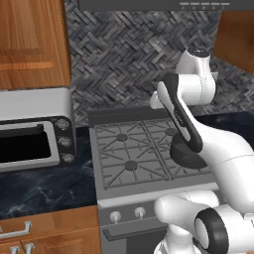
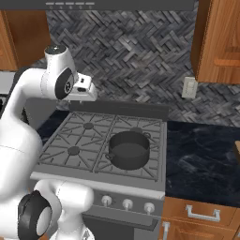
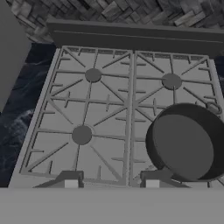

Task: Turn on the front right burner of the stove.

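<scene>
A dark marbled bench (image 2: 201, 150) runs along the herringbone-tiled wall, with the stove (image 2: 70, 180) set into it. A dark round pot (image 2: 129, 149) sits on the stove's near right grate, over the front right burner. A silver toaster oven (image 1: 34, 129) stands on the bench at left.

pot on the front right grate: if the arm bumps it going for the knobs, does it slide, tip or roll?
Probably slides, not tips: the pot is squat, wider than tall, standing upright on the stove grate bars. Likely rigid and fairly heavy for its size, going by its thick dark walls. Rolling seems unlikely while it stays flat on its base; its small side handles could catch the fingers.
</scene>
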